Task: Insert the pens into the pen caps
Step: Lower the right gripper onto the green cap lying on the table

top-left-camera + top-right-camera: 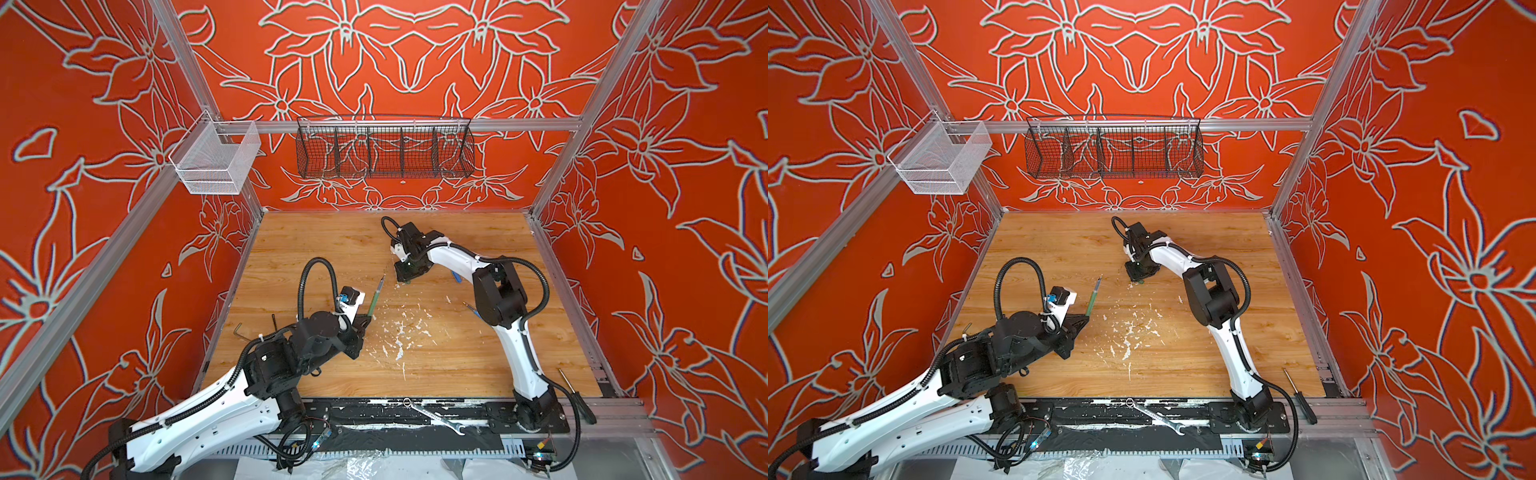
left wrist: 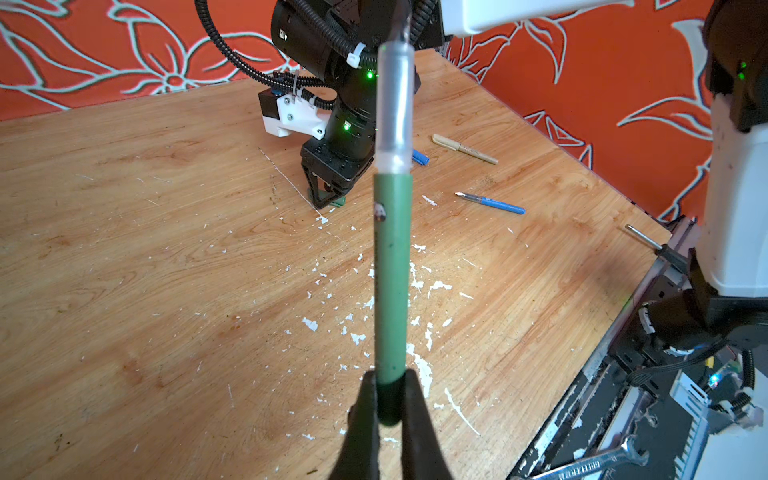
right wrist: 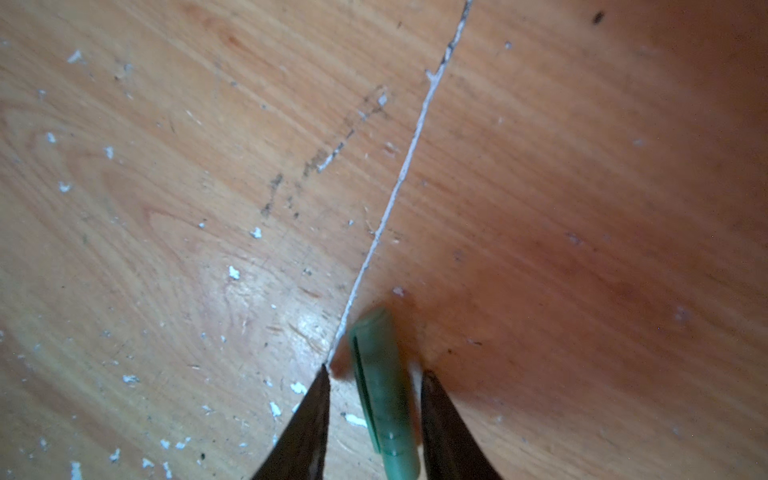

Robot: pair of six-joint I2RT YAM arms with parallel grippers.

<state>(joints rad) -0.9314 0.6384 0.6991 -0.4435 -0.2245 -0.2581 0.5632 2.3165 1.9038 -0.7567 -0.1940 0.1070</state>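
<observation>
My left gripper [image 2: 390, 386] is shut on the back end of the green pen [image 2: 392, 270], which points away from it, clear tip forward, above the table in both top views [image 1: 376, 297] [image 1: 1093, 296]. The green cap [image 3: 382, 390] lies flat on the wood between the fingers of my right gripper [image 3: 376, 372], which is open, with a gap on each side. Seen from the left wrist, the right gripper [image 2: 328, 199] stands tip-down on the table. Beyond it lie a blue pen [image 2: 492, 203], a blue cap [image 2: 419, 157] and a beige pen [image 2: 463, 148].
White flecks [image 1: 401, 332] litter the table's middle. A silver wrench [image 1: 434, 417] lies on the black front rail, a screwdriver [image 1: 575, 395] at the front right, a hex key [image 1: 239, 332] at the left edge. A wire basket [image 1: 384, 147] hangs on the back wall.
</observation>
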